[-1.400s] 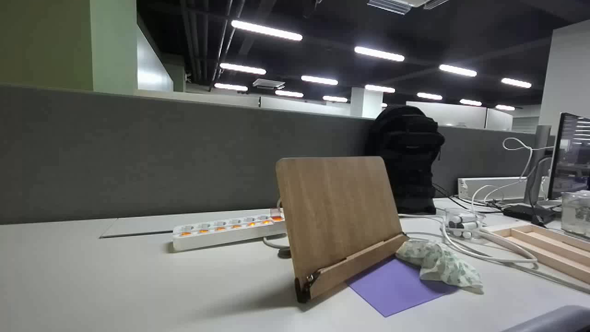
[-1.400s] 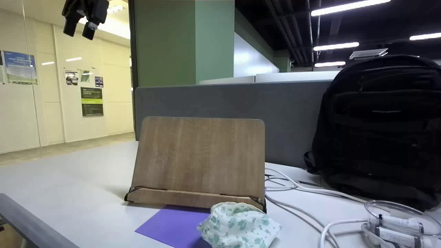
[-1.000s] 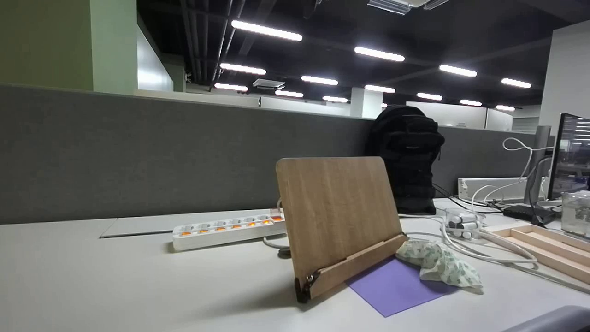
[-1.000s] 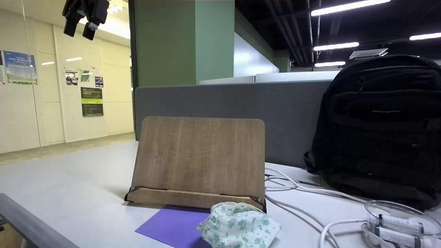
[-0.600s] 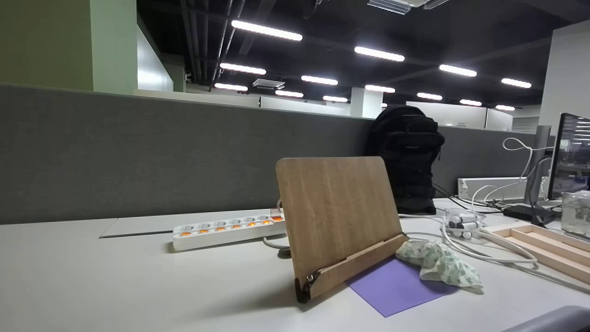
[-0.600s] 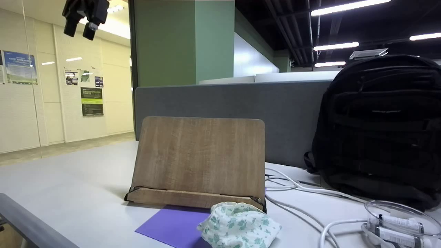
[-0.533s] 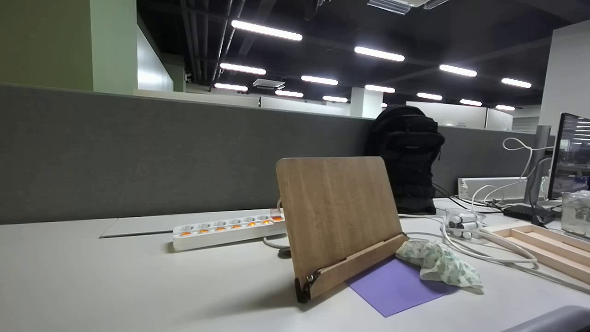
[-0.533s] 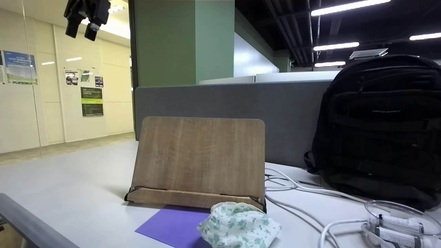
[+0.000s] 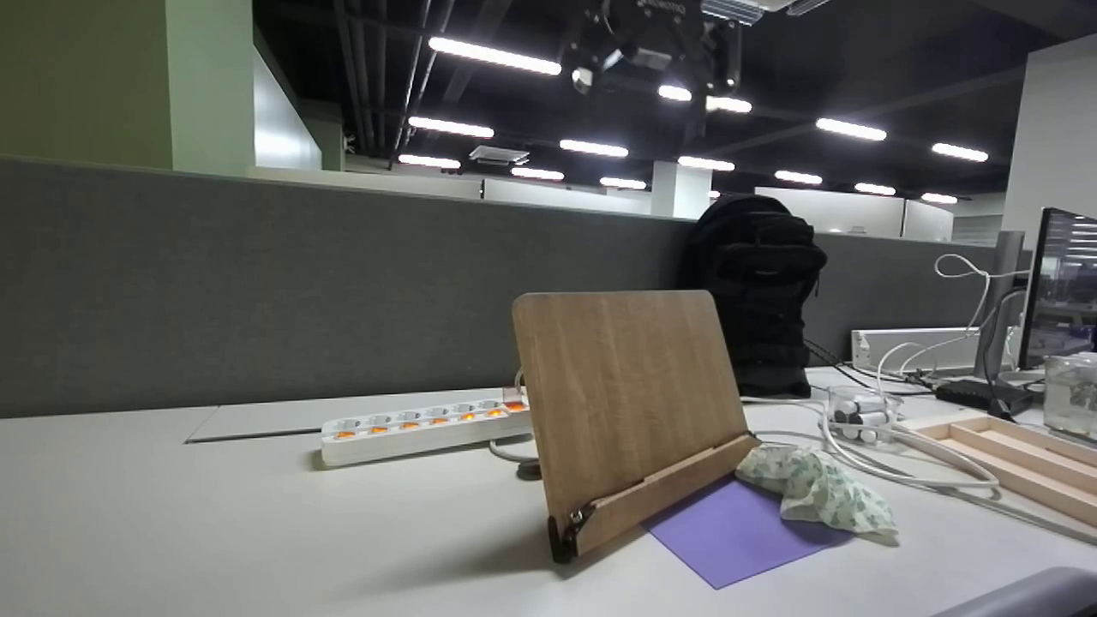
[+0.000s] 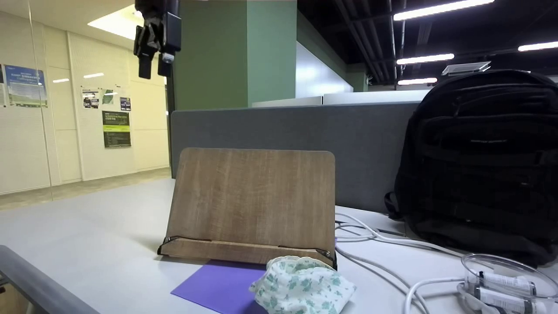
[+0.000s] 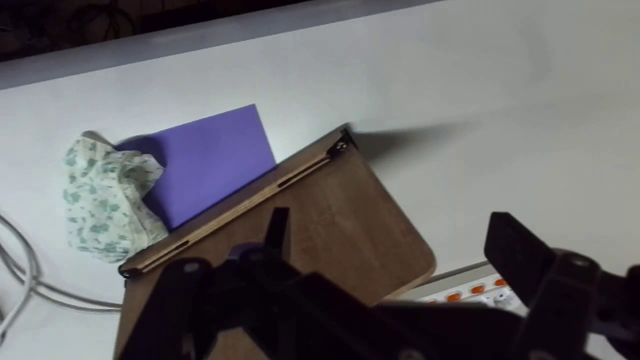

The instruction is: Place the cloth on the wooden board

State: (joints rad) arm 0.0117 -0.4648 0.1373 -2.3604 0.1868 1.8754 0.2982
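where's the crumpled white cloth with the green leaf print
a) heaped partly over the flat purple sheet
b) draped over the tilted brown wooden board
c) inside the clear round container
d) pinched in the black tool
a, since the wrist view shows the cloth covering part of the purple sheet and reaching past its edge onto the white tabletop.

I see a grey partition (image 9: 300, 291) behind the white desk (image 9: 214, 531). Far beyond, lit tubes (image 9: 495, 56) line a dark ceiling (image 9: 926, 51). A green pillar (image 10: 231, 56) stands to their left.
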